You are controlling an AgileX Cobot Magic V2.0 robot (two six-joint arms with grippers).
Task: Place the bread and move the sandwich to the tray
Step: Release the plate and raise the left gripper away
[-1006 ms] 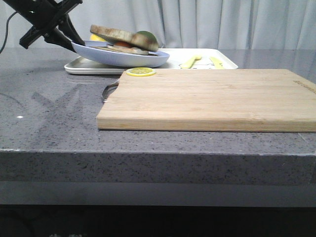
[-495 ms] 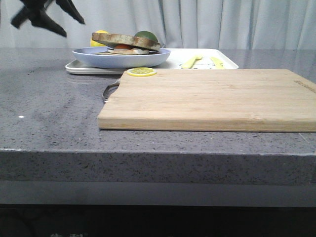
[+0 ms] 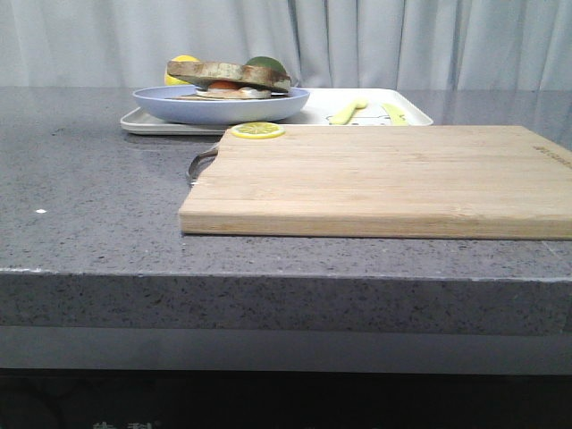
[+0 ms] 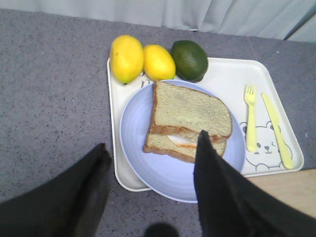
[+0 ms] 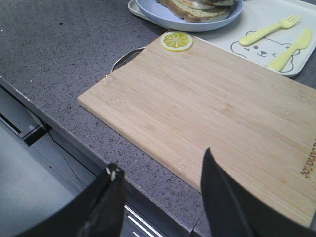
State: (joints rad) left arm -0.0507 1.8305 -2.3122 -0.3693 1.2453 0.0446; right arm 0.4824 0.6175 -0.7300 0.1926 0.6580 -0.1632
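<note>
The sandwich (image 4: 190, 118) lies on the pale blue plate (image 4: 143, 158), which rests on the left part of the white tray (image 4: 224, 79). The bread (image 4: 192, 106) is its top slice, and white egg with orange shows between the slices. In the front view the sandwich (image 3: 228, 75), plate (image 3: 219, 105) and tray (image 3: 393, 100) stand at the back of the table. My left gripper (image 4: 152, 143) is open and empty, above the plate's near rim and apart from it. My right gripper (image 5: 162, 162) is open and empty over the table's front edge. Neither gripper shows in the front view.
A light wooden cutting board (image 3: 384, 179) with a metal handle fills the table's middle and right, with a lemon slice (image 3: 257, 130) at its far left corner. Two lemons (image 4: 127, 57) and a lime (image 4: 190, 60) lie on the tray's back, a yellow fork (image 4: 251, 118) and knife (image 4: 277, 129) on its right.
My left gripper has let go of the plate's rim and risen up and left out of the front view. The tilted plate has settled flat on the tray.
</note>
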